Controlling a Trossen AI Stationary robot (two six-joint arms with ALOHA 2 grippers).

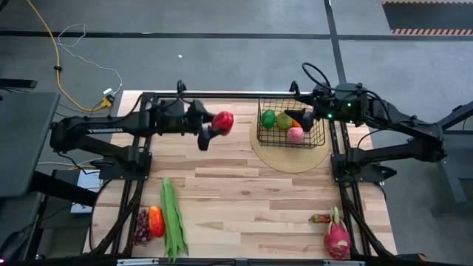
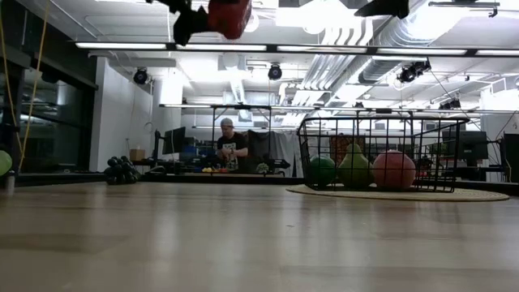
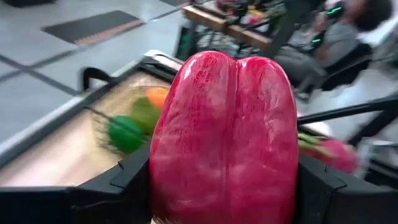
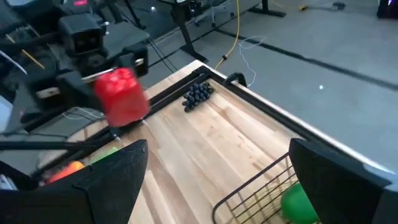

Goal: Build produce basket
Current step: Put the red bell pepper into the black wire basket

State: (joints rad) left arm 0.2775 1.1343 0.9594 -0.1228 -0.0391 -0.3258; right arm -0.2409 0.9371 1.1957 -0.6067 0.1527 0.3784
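- Red pepper (image 1: pixel 223 121): carried in the air above the counter (image 1: pixel 244 199), toward 11 o'clock of it. From the left wrist camera its lobed end faces forward, long axis running out between the fingers.
- Left tool (image 1: pixel 214 127): part-way closed, its fingers clamped on the two sides of the red pepper, well above the boards in the low view.
- Right tool (image 1: pixel 307 118): jaws spread wide, nothing between them, stationed high above the basket.
- Basket (image 1: pixel 292 127): black wire, upright on a round tan mat (image 1: pixel 275 157), toward 1 o'clock of the counter. Contents: green pepper (image 1: pixel 268 117), pear (image 1: pixel 284 121), pinkish apple (image 1: pixel 295 134), and an orange piece (image 1: pixel 295 123) behind them.
- Long green beans (image 1: pixel 172 218): flat at 7 o'clock, long axis 12-to-6.
- Grapes (image 1: pixel 140 227) and orange pepper (image 1: pixel 156 220): touching, just beside the beans on the 9 o'clock side.
- Dragon fruit (image 1: pixel 338 238): at 5 o'clock, long axis roughly 12-to-6.
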